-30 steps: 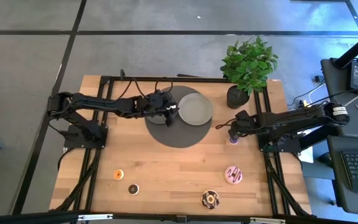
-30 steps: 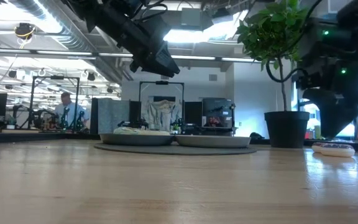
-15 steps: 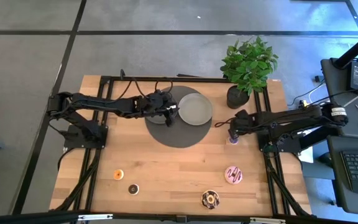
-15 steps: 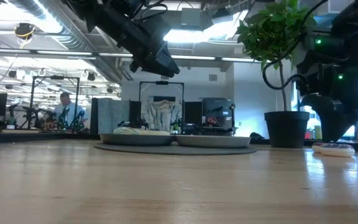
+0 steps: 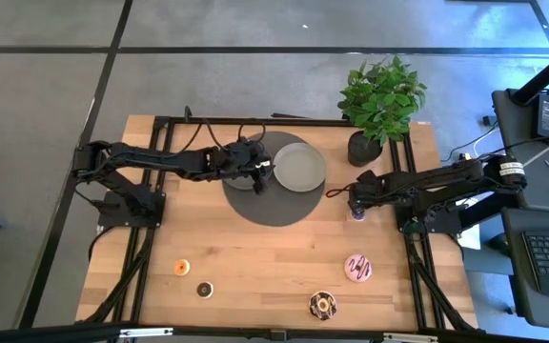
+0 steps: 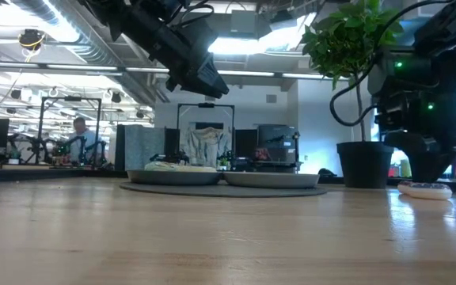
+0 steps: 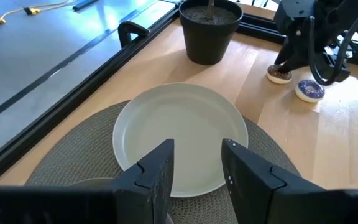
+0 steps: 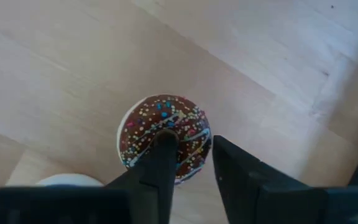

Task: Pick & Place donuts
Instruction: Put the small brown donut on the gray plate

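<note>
My right hand (image 8: 188,165) hangs low over a small chocolate ring donut with coloured sprinkles and pale icing lines (image 8: 164,137), which lies flat on the pale, fine-grained wooden tabletop (image 5: 265,257) near the black plant pot (image 5: 363,148). My 2 dark fingers are parted, 1 tip over the donut's hole, the other just past its rim; they are closing on its ring. Beside it lies a purple-iced ring donut (image 7: 309,90), close but apart.

My left hand (image 7: 196,162) waits, fingers apart and empty, above the smooth round grey plate (image 7: 180,137) on the woven dark round mat (image 5: 270,186).

Towards the tabletop's near edge lie a pink donut with dark squiggles (image 5: 357,268), another chocolate sprinkled donut (image 5: 323,305), a tiny orange donut (image 5: 181,268) and a tiny dark brown donut (image 5: 204,289), all well apart.

Beyond the tabletop the room shows ceiling pipes, strip lights and desks with screens, where a person (image 6: 80,138) sits far off.
</note>
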Action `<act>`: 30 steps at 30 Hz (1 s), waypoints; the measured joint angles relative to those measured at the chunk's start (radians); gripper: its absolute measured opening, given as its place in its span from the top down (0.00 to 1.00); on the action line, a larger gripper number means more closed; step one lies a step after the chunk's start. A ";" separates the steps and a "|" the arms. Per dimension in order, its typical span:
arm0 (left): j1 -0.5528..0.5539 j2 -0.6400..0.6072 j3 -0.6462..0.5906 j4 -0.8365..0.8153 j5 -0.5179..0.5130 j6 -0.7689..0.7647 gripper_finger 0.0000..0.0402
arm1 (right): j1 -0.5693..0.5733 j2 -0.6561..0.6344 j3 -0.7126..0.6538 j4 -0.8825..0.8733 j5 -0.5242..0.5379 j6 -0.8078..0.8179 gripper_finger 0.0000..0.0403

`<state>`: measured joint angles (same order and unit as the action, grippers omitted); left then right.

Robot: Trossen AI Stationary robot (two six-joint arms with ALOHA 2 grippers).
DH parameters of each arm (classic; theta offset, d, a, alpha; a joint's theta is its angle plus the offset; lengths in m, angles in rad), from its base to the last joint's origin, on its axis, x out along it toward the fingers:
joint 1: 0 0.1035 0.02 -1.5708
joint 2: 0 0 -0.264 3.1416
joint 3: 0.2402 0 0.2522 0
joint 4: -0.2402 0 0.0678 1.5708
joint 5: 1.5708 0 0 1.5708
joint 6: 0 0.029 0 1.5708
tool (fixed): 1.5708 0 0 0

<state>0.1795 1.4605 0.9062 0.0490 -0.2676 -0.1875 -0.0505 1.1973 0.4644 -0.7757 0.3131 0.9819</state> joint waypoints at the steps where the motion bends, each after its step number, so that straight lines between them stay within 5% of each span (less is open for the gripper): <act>1: 0.000 0.000 0.000 0.000 0.000 0.000 0.67 | 0.000 0.000 0.000 0.000 0.000 -0.005 0.79; 7: 0.000 0.000 0.000 0.000 0.000 0.051 0.67 | 0.000 0.000 0.002 0.000 -0.001 -0.091 0.97; 16: 0.000 0.000 0.000 0.006 -0.001 0.097 0.68 | 0.000 -0.001 0.140 -0.029 0.024 -0.261 0.98; 24: 0.000 -0.001 0.000 -0.004 -0.003 0.097 0.68 | -0.009 0.027 0.283 0.295 0.003 -0.609 0.98; 30: 0.000 -0.022 0.000 -0.061 -0.003 0.098 0.67 | -0.104 0.188 0.434 0.341 -0.003 -0.790 0.99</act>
<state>0.1795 1.4383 0.9062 -0.0124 -0.2707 -0.0899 -0.1545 1.3854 0.8982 -0.4344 0.3104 0.1917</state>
